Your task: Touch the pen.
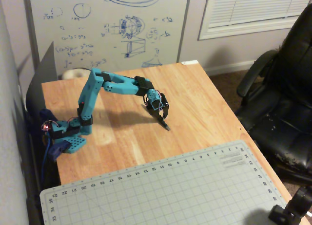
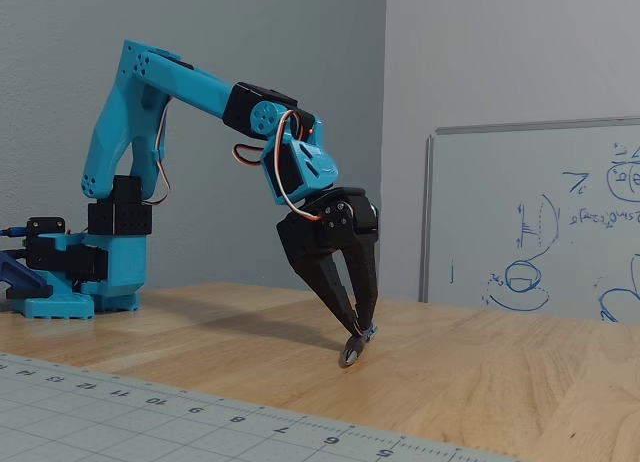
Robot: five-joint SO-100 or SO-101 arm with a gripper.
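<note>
— On the wooden table, how many arms do you count?

— One blue arm, its base at the far left in the high fixed view, reaching right and bending down to the wood.

— And the gripper?

— One black gripper with two fingers, pointing down. In the low side view the fingers narrow almost to a single point, with only a thin slit between them higher up. At the tips a small dark thing touches the table.

— Is that the pen?

— It looks like it. One pen, short and dark, tilted, its lower end on the wood and its upper end right at the fingertips. From above it shows as a dark sliver just below the gripper. Whether the fingers pinch it or only rest against it, I cannot tell.

— What else is there?

— One grey cutting mat with a ruled grid, covering the near end of the table, apart from the gripper. One whiteboard with blue sketches leaning at the far side. One black office chair to the right of the table. One window with white blinds at the far right.
</note>
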